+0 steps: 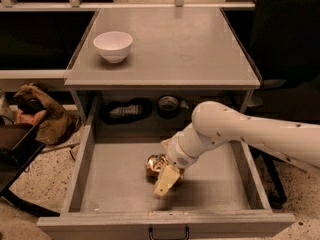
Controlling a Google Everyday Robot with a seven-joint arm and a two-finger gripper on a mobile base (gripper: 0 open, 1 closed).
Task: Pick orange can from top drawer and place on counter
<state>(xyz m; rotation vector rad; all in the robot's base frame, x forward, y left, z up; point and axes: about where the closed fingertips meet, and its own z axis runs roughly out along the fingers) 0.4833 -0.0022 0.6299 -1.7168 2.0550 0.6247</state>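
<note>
The orange can (154,164) lies on the floor of the open top drawer (165,220), near its middle. It is shiny gold and dented. My gripper (165,178) reaches down into the drawer from the right on a white arm (235,131). It sits right against the can's right and front side, partly covering it. The grey counter (175,49) lies above the drawer.
A white bowl (113,45) stands at the counter's left. A dark tape roll (168,104) and a dark object (125,111) lie in the recess behind the drawer. A brown cloth heap (42,115) lies on the floor at left.
</note>
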